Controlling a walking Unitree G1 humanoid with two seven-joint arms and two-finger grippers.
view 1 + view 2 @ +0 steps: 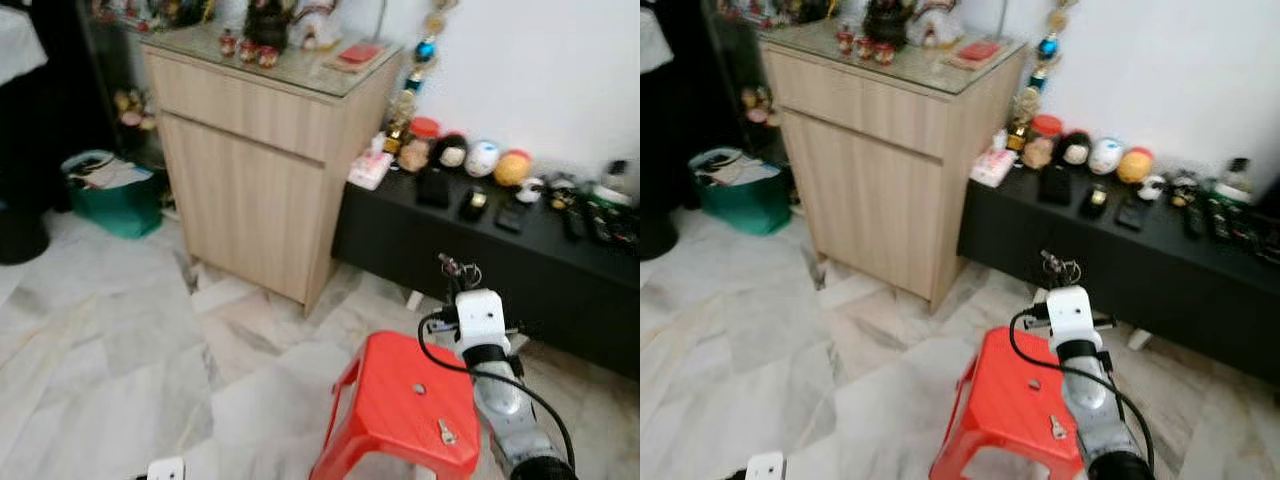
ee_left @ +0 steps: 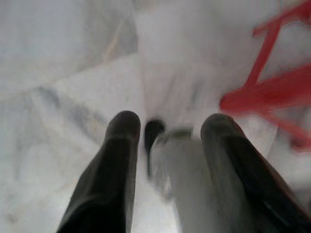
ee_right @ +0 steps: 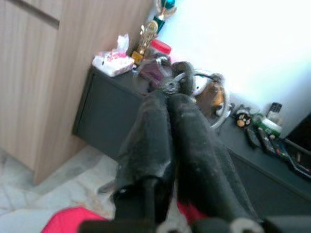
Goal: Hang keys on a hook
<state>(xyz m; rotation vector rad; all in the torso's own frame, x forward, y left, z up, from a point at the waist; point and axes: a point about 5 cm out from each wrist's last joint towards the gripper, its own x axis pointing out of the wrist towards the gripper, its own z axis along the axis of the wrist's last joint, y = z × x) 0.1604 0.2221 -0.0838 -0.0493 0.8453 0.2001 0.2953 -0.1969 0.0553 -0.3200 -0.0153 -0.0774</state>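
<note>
My right gripper point(image 1: 459, 270) is raised above the far edge of a red plastic stool point(image 1: 405, 400), in front of a low black cabinet point(image 1: 520, 270). Its two black fingers point(image 3: 167, 121) are pressed together on a bunch of keys point(image 3: 194, 85) with metal rings, held at the tips; the keys point(image 1: 1061, 267) also stick up above the white wrist. My left gripper point(image 2: 167, 126) hangs low over the marble floor, its fingers apart with nothing between them. I can make out no hook.
A wooden cupboard point(image 1: 255, 170) with ornaments on top stands at left. The black cabinet top carries small figurines point(image 1: 480, 160) and remotes. A green bin point(image 1: 115, 195) sits far left. White wall point(image 1: 540, 70) behind. A small key lies on the stool seat point(image 1: 447, 432).
</note>
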